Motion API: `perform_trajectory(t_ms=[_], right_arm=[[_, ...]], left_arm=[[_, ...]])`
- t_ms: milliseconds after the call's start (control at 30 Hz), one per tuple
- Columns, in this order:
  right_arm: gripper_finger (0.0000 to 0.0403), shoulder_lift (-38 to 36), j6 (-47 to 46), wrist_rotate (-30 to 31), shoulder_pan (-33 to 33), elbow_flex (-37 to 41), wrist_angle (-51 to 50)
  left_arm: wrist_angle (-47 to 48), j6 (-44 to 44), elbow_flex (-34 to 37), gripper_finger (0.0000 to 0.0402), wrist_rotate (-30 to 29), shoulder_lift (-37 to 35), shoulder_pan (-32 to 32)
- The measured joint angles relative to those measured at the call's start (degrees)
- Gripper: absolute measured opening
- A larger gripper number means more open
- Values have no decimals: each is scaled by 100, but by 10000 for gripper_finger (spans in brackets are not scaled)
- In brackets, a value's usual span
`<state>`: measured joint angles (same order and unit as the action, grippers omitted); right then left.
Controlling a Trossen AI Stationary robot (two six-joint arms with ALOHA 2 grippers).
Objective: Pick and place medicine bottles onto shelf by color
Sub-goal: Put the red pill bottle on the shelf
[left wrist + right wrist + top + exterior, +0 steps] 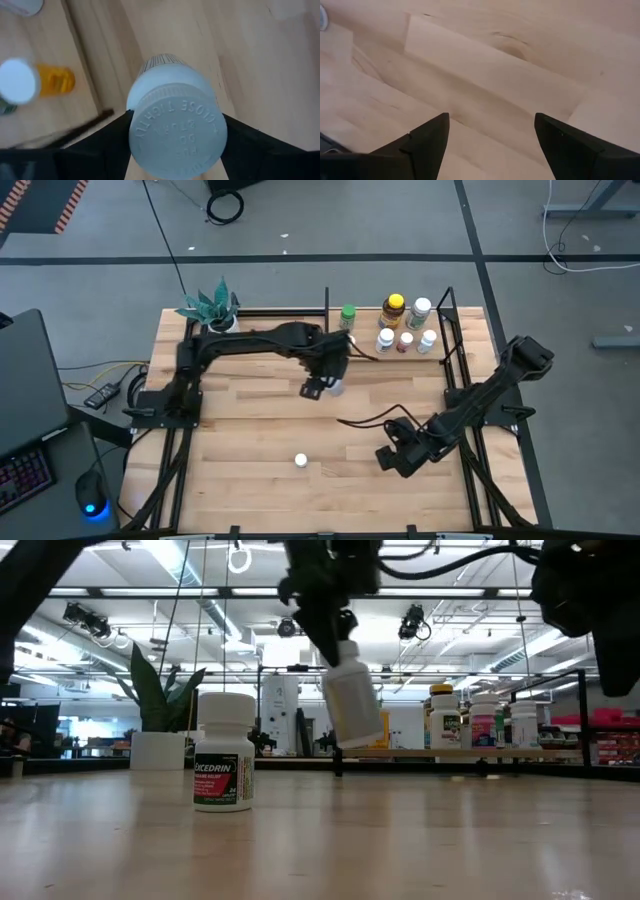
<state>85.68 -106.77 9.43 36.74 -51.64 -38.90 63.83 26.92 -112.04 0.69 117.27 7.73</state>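
My left gripper (328, 383) is shut on a white medicine bottle (353, 700) and holds it in the air, just in front of the shelf (372, 358). Several bottles (404, 326) stand on the shelf's board, among them a green-capped one (347, 314) and an amber yellow-capped one (394, 307). One white bottle (301, 461) stands upright on the table near its front edge; it shows large in the low view (223, 751). My right gripper (385, 459) is open and empty, low over the table at the right front. My left gripper pinches the white bottle's cap (176, 131) between its two fingers (112, 137), one on each side. The fingers come from above, pointing down. The bottle hangs below them, lifted clear of the table and tilted (355, 705).
A potted teal plant (213, 307) stands at the table's far left corner. The shelf's black uprights (327, 308) and rails frame the board. A black cable (370, 418) loops above the table from the right arm. Bare wood lies across the table's middle and left.
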Motion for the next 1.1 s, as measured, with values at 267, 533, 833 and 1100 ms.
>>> perform_trajectory(t_ms=[267,533,833,1100], right_arm=[[299,-108,-111,90,30,0,72],[299,-106,-32,24,28,0,118],[299,-104,64,136,-20,0,138],[299,-104,210,229,-97,0,151]], left_arm=[[139,-100,-1076,254,-2,1031,21],[249,-389,-1242,256,4,1226,37],[234,-712,-1240,302,6,1226,52],[785,-680,-1444,357,-34,1226,65]])
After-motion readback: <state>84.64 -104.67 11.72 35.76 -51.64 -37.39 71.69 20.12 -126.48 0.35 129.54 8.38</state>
